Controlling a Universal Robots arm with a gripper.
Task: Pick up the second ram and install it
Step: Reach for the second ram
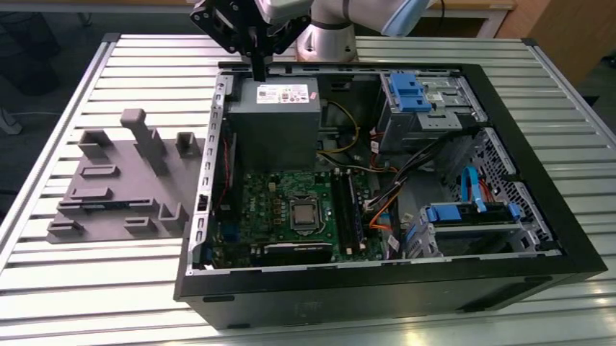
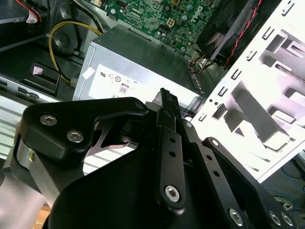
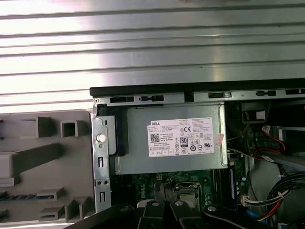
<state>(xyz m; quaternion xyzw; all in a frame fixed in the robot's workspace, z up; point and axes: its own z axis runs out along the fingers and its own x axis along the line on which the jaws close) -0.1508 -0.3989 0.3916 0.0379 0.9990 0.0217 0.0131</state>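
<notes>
Currently the claw (image 1: pixel 260 76) hangs closed, fingers together, above the power supply (image 1: pixel 273 119) in the case (image 1: pixel 385 288). The second ram (image 1: pixel 94 205) lies in the grey fixture plate (image 1: pixel 144 198) on the table (image 1: pixel 481 50), well apart from it.

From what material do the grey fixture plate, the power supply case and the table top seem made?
Fixture plate: likely matte grey plastic; blocky shapes, no shine. Power supply case: dull grey sheet metal, seemingly; flat panels, soft sheen. Table top: probably aluminium; bright ribbed slats reflecting light.
</notes>
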